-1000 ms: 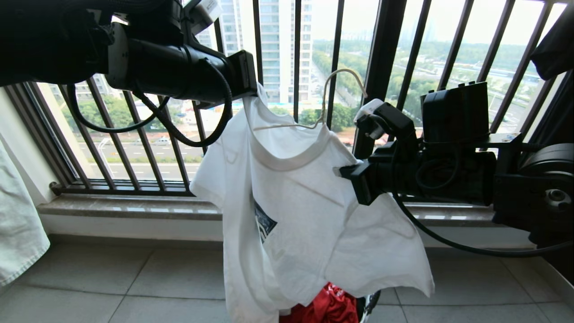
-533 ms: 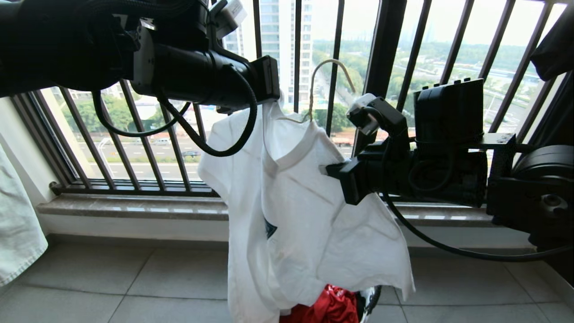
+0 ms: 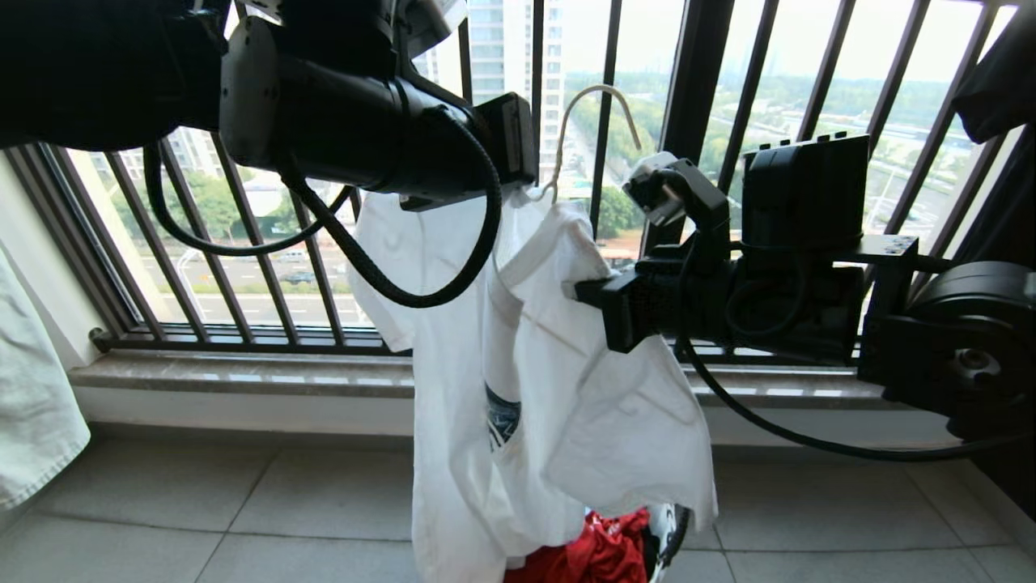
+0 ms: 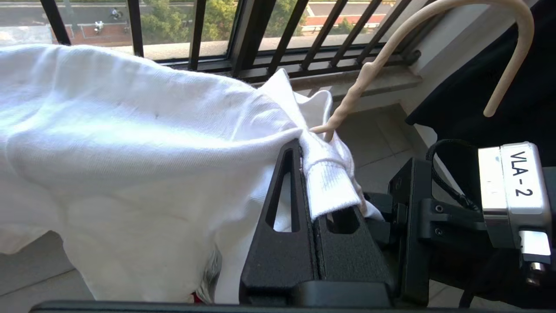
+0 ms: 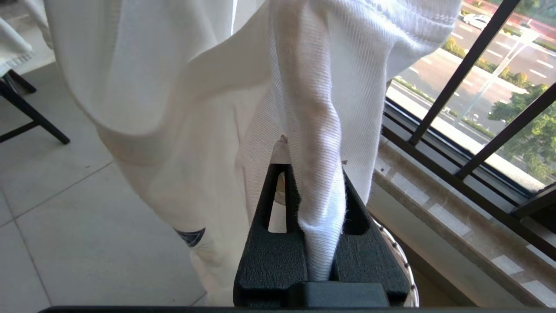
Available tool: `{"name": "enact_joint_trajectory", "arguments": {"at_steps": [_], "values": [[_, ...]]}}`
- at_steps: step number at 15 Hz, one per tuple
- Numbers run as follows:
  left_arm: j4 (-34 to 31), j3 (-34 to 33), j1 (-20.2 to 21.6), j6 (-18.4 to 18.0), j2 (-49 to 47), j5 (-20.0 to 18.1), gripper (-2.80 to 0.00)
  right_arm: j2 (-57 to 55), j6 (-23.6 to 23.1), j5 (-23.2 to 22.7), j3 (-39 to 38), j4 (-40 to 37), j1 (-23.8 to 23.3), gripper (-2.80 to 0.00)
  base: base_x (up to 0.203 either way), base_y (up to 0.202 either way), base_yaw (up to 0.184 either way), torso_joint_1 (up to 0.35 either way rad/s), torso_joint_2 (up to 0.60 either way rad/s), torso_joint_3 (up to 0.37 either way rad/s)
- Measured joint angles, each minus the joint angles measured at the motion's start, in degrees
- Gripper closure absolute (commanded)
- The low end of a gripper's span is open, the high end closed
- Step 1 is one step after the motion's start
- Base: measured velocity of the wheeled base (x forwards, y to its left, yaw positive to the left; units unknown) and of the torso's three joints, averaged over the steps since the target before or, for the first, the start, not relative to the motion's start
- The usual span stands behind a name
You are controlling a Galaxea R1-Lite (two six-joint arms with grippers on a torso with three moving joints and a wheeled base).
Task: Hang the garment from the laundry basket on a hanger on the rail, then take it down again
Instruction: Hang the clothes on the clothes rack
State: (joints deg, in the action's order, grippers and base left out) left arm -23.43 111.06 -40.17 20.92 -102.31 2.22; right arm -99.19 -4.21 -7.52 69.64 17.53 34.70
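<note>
The garment (image 3: pixel 550 389), a white T-shirt with a dark blue chest print, hangs bunched between my two grippers in front of the window. My left gripper (image 3: pixel 522 186) is at its upper left, shut on the ribbed collar (image 4: pixel 330 182). From the right, my right gripper (image 3: pixel 587 295) is shut on a fold of the shirt (image 5: pixel 319 208). The cream hanger (image 3: pixel 595 97) sits inside the neck with its hook sticking up, and its twisted neck (image 4: pixel 352 102) rises beside my left gripper (image 4: pixel 300 145). The laundry basket (image 3: pixel 670 530) stands on the floor under the shirt. The rail is out of view.
A red garment (image 3: pixel 599 551) lies in the basket. Black window bars (image 3: pixel 688 121) and a stone sill (image 3: pixel 227 372) run close behind. A pale cloth (image 3: pixel 32 405) hangs at far left and a dark garment (image 3: pixel 999 81) at top right. Tiled floor (image 3: pixel 202 518) lies below.
The two grippers have come closer together, the left moving right and the right moving left. The shirt has bunched narrower between them and the hanger hook stands more upright.
</note>
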Motion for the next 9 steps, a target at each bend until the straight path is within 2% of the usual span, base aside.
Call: {"name": "enact_joint_trajectory", "arguments": {"at_steps": [9], "values": [[-0.33,-0.29,-0.51,0.21,1.64,1.53,0.00,0.76,1.50,-2.32,-1.95,0.02,5.08,0.00,0.000,0.000,0.000,0.000,0.00,0.000]]}}
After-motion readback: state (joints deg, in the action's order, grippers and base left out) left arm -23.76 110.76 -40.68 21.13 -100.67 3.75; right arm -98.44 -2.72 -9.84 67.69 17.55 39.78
